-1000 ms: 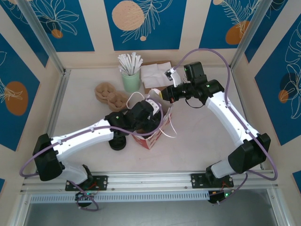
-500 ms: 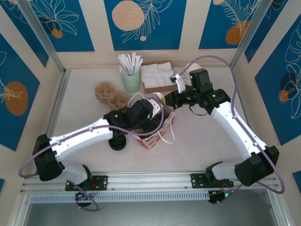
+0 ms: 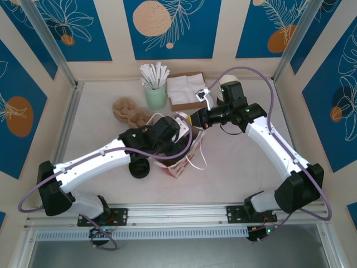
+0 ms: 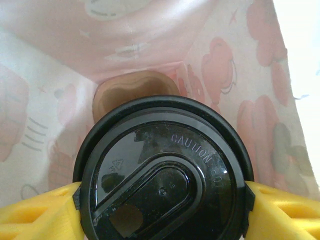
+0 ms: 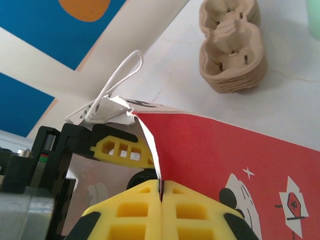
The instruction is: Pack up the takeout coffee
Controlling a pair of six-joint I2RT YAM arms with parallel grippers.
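Left gripper point(image 4: 162, 206) has the coffee point(image 4: 162, 165) clasped from both sides, its yellow fingers point(image 4: 35, 212) spread wide and pressed to the cup just under the black lid. Seen from the left wrist, the cup hangs upright straight below that hand, lid up, its long axis running down the depth of the bag point(image 4: 240, 75). Pale inner walls rise on every side of it, so it is already within the bag's mouth. Beyond the lid's far edge a brown shape point(image 4: 132, 90) lies near the bottom; what it is cannot be told.

Right gripper point(image 5: 161, 194) is pinched fully shut on the bag's rim, with the white handle point(image 5: 120, 75) looping just beyond it, and appears to be holding the mouth open from the far side.

Judged from this, the drop ahead is straight down along the cup's own axis and belongs to the left arm alone. A tilt could catch the near wall.

On the table behind stands a stack of carriers point(image 5: 232, 50), well apart, and a low black piece point(image 3: 139, 167) sits just beside the bag.
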